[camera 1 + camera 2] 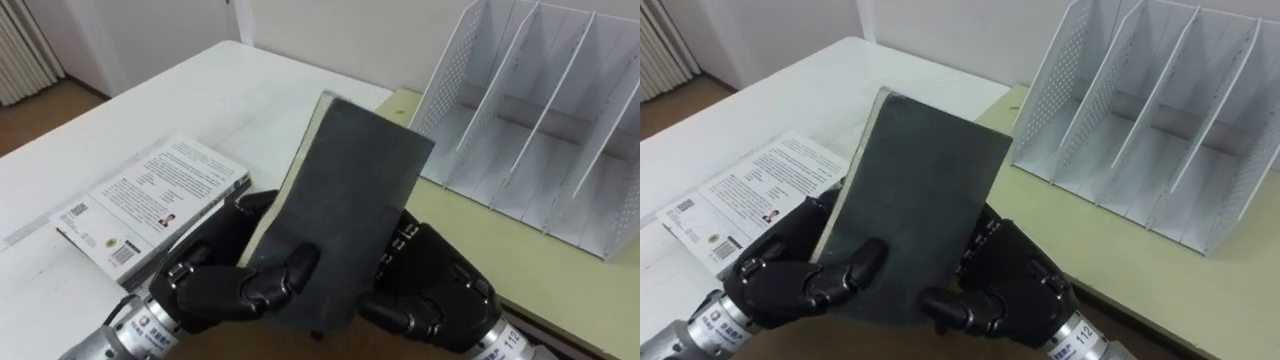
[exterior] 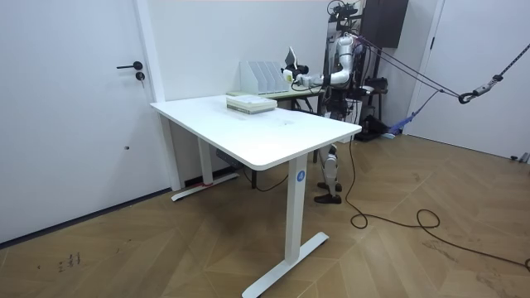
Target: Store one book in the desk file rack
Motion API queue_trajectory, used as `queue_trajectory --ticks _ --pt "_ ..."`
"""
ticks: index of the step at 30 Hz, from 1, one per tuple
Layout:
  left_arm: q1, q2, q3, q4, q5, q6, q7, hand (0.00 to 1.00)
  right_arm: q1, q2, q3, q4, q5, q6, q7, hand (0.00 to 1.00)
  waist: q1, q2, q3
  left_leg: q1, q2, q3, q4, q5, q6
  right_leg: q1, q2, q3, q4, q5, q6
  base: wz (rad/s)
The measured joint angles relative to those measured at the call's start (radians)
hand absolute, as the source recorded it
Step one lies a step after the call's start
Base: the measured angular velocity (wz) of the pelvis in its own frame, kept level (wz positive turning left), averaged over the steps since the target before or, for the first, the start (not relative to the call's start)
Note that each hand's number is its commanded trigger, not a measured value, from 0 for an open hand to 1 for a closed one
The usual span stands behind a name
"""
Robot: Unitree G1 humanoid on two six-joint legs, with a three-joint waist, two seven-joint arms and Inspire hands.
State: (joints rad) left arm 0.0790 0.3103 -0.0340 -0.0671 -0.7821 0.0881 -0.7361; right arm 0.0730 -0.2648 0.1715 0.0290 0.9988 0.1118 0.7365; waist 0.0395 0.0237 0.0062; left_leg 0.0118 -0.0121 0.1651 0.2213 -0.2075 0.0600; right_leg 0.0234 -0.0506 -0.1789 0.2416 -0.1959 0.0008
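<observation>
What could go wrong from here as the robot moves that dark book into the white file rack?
The dark book is gripped only at its lower end by the left hand, so it might slip or tip. Its top edge could strike a divider of the file rack and shove the rack.

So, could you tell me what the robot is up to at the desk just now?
The robot is holding a dark grey book up off the table, tilted, with its left hand curled round the lower end and its right hand open beside it. The book is not yet in the file rack, which stands just beyond on a pale green desk. A second book lies flat on the white table to the left.
</observation>
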Motion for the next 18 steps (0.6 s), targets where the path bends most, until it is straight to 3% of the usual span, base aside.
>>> queue_trajectory --ticks 7,15,18 --pt "0.0 0.055 -0.028 0.018 -0.052 0.0 -0.002 1.0 0.0 -0.026 0.029 0.0 0.025 0.014 -0.007 0.0 -0.001 0.002 0.0014 -0.001 0.001 0.0 0.001 0.0 0.0 -0.003 0.0 0.0 0.004 0.0 0.0 0.0" --pt "0.0 0.071 -0.028 0.031 -0.051 0.002 -0.003 1.0 0.0 -0.054 0.039 0.0 0.033 0.018 -0.01 0.0 0.007 0.009 0.0043 -0.002 0.0 0.0 -0.001 0.0 0.001 -0.005 0.0 0.004 0.004 0.0 0.0 0.0" --pt "0.0 0.071 -0.028 0.032 -0.051 0.016 -0.004 1.0 0.0 -0.065 0.039 0.0 0.043 0.021 -0.01 0.0 0.017 0.015 0.0016 -0.003 0.001 0.0 -0.001 0.0 0.0 -0.006 0.001 0.004 0.004 0.0 0.0 0.0"
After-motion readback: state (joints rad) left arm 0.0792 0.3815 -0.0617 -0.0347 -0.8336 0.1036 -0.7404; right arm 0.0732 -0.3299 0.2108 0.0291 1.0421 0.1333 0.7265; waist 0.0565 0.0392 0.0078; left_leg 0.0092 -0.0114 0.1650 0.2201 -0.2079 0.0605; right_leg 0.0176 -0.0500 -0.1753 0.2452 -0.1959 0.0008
